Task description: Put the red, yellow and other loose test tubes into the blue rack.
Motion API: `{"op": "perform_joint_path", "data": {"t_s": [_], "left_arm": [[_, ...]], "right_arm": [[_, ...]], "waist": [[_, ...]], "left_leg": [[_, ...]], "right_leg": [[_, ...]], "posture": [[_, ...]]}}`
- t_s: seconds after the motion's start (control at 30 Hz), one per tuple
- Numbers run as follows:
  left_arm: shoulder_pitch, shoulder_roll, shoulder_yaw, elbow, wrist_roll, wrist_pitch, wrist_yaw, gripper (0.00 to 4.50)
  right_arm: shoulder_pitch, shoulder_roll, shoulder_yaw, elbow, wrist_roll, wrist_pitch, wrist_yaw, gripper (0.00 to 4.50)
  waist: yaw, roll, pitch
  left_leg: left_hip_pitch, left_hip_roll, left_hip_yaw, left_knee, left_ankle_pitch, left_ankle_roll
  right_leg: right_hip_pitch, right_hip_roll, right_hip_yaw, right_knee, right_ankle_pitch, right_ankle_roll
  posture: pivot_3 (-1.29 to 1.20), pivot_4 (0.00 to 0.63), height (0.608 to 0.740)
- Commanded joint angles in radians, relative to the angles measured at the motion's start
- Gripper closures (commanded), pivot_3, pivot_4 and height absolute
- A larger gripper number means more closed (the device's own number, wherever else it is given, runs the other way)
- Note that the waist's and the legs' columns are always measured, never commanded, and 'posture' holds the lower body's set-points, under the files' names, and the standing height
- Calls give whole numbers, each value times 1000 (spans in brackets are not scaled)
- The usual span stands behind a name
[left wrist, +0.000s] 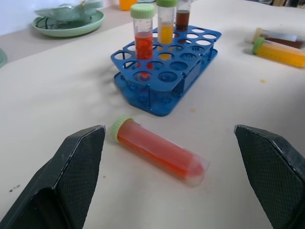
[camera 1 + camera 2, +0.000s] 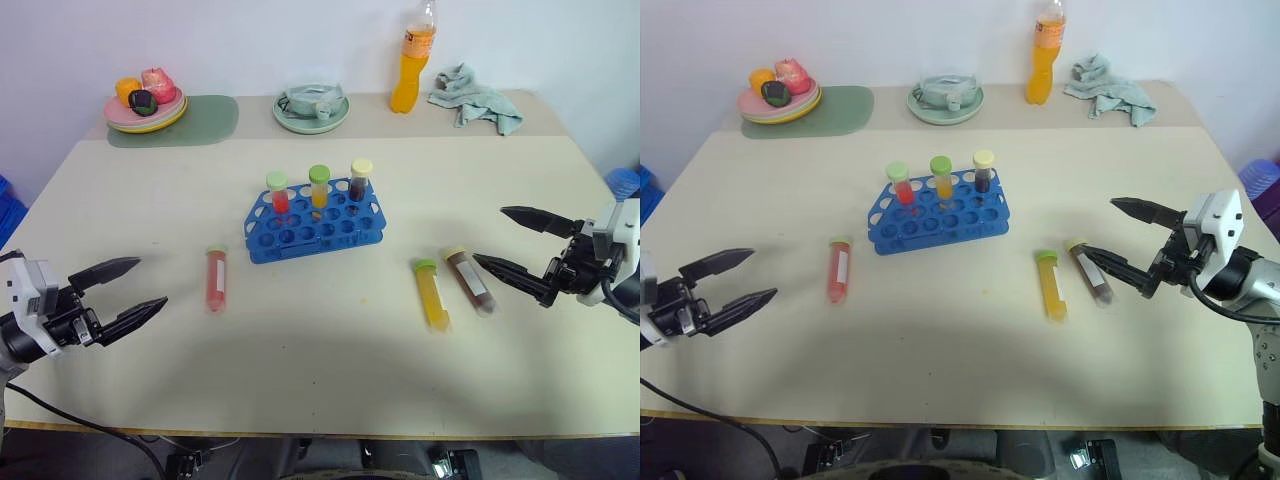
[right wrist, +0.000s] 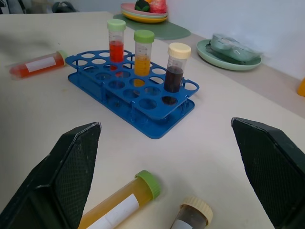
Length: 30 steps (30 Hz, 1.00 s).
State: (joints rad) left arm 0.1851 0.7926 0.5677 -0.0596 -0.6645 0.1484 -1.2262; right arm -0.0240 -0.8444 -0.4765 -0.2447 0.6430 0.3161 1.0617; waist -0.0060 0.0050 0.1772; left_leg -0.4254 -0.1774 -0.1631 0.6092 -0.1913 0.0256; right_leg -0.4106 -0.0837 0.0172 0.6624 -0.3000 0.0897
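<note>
Both the left gripper (image 2: 140, 287) and the right gripper (image 2: 497, 238) are held wide open and empty, while three loose tubes (image 2: 216, 278) are left lying beside the blue rack (image 2: 310, 225).

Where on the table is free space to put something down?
The near strip of the table, in front of the red tube and the yellow tube, is bare. So is the stretch between the red tube and the blue rack. The back edge is crowded: plates, orange bottle, cloth.
</note>
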Motion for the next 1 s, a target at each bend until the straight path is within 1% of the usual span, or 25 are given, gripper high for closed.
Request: {"op": "perform_joint_path", "data": {"t_s": [0.03, 0.43, 0.57, 0.8, 0.93, 1.0], "left_arm": [[5, 1, 23, -15, 1, -15, 4, 67], [-13, -2, 1, -8, -8, -3, -2, 67], [-28, -3, -15, -28, -22, 25, -2, 67], [-52, -18, -66, -83, -17, 7, -33, 67], [-83, -11, -120, -124, -24, 16, -69, 67], [-105, -7, -145, -139, -25, 24, -78, 67]], "right_arm": [[-2, 2, -22, -5, 7, -24, 6, 0], [13, -2, -28, 11, 1, -44, 12, 0], [14, 0, -26, 13, -4, -49, 7, 0], [-14, -6, -4, 16, -5, -34, -10, 0], [-26, -14, 37, -53, -106, 32, -172, 0], [-37, -46, 71, -92, -97, 179, -236, 0]], "waist": [[0, 0, 0], [0, 0, 0], [0, 0, 0], [1, 0, 0], [1, 0, 0], [2, 0, 0]], "left_leg": [[0, 0, 0, 0, 0, 0], [0, 0, 0, 0, 0, 0], [0, 0, 0, 0, 0, 0], [0, 0, 0, 1, 0, 0], [0, 0, 0, 1, 0, 0], [0, 0, 0, 1, 0, 0]], "right_leg": [[0, 0, 0, 0, 0, 0], [0, 0, 0, 0, 0, 0], [0, 0, 0, 0, 0, 0], [0, 0, 0, 0, 0, 0], [0, 0, 0, 1, 0, 0], [0, 0, 0, 1, 0, 0]], "posture": [[0, 150, 740], [0, 150, 740], [0, 150, 740], [0, 150, 740], [0, 150, 740], [0, 150, 740]]}}
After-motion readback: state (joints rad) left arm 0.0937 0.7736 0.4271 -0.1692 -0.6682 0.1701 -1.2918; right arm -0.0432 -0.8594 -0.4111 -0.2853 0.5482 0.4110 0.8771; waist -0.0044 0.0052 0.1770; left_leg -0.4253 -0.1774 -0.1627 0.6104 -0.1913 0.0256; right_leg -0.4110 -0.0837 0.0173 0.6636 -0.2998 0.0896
